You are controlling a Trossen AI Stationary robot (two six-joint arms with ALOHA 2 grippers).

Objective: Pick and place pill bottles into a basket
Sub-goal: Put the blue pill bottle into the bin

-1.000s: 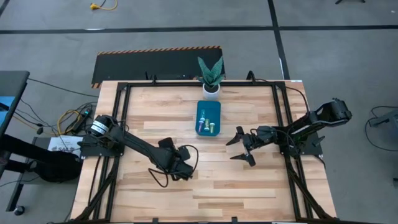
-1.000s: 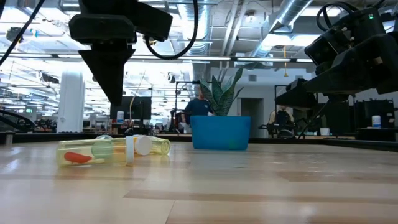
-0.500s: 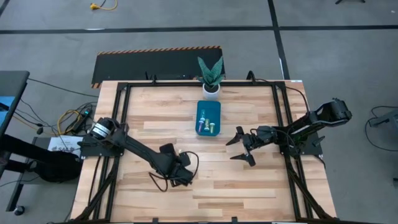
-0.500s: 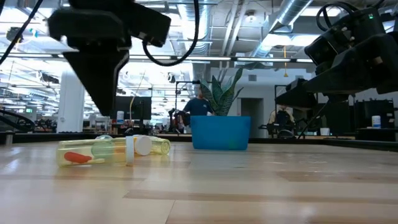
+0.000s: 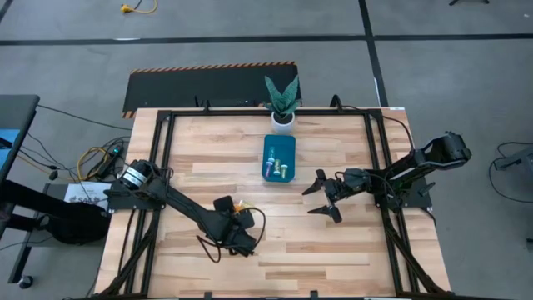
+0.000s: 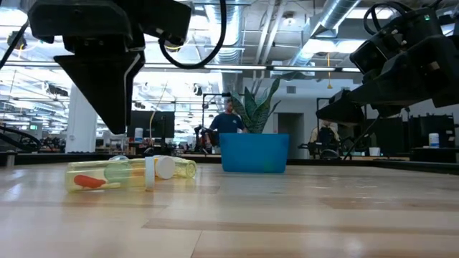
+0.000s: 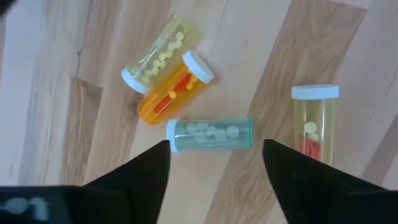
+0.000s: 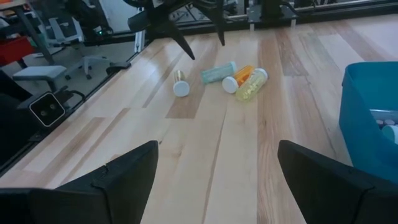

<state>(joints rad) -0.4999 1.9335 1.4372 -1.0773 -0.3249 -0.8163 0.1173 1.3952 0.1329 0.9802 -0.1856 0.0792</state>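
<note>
Four pill bottles lie on their sides on the wooden table: a yellow one [image 7: 158, 55], an orange one [image 7: 174, 90], a green one [image 7: 209, 134] and a yellow one with a red capsule [image 7: 315, 121]. My left gripper [image 7: 216, 149] hovers above them, open and empty, fingers pointing down, its fingertips on either side of the green bottle. In the high view it [image 5: 239, 215] is left of centre near the front. The teal basket [image 5: 280, 173] holds several bottles. My right gripper [image 5: 325, 198] waits open and empty, right of the basket.
A white pot with a green plant [image 5: 283, 115] stands at the far edge behind the basket. A black frame rail [image 5: 166, 158] runs along the table's sides. Bare wood lies between the bottles and the basket [image 8: 367, 106]. A person [image 6: 229, 123] stands in the room beyond.
My left gripper has moved toward the table's near edge and a little down above the lying bottles, still open. The bottles have stayed where they were.
</note>
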